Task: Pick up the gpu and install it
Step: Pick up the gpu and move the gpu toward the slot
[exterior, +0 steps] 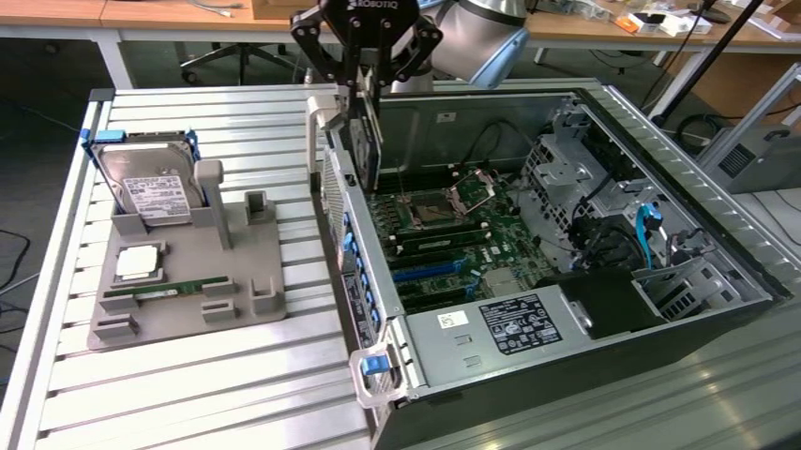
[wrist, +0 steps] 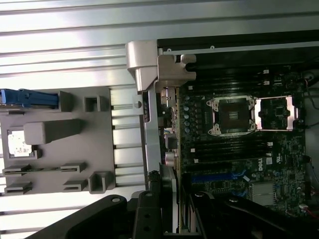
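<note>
While the claw (exterior: 367, 80) is clamped on the top edge of the gpu (exterior: 364, 141), the card hangs upright above the open computer case (exterior: 701, 187), just inside its rear wall. Doing this step well likely means keeping the card vertical, with its lower edge parallel to the blue expansion slots (exterior: 432, 272) in the case and its silver bracket (wrist: 149, 64) clear of that rear wall. The CPU socket (exterior: 432, 211) and black cables (exterior: 491, 141) lie near inside the case. Outside the case, on the slatted surface (exterior: 188, 394), a gray holder (exterior: 250, 272) carries a hard drive (exterior: 148, 192) and a RAM stick (exterior: 169, 291), well apart.
</note>
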